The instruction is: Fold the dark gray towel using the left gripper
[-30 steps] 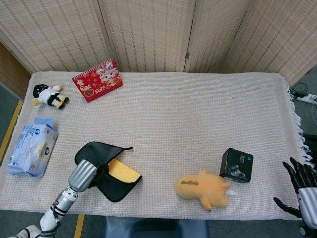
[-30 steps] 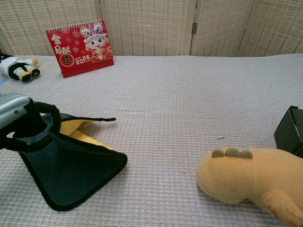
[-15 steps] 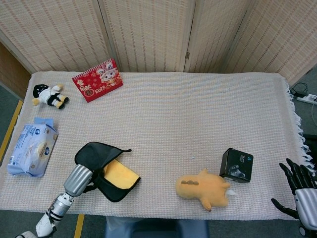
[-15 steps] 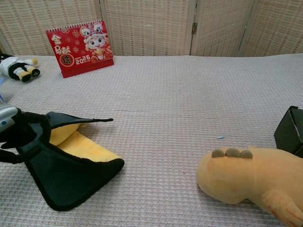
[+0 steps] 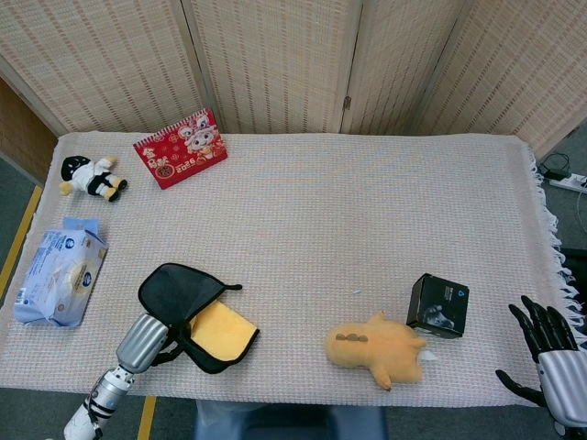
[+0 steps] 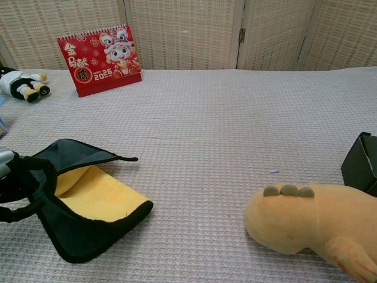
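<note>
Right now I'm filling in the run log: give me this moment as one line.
left hand: holds dark gray towel edge | towel: partly folded, yellow side showing | right hand: open, off table edge

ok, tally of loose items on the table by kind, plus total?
Plush toys: 2, the panda plush and the yellow plush
Towels: 1, the dark gray towel, yellow inside
Calendars: 1, the red desk calendar
Wipes packs: 1, the blue wipes pack
Boxes: 1, the black box
Total: 6

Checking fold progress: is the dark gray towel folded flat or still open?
Still open: the dark gray towel is only partly doubled, its yellow inner side exposed, one edge lifted at the left hand.
</note>
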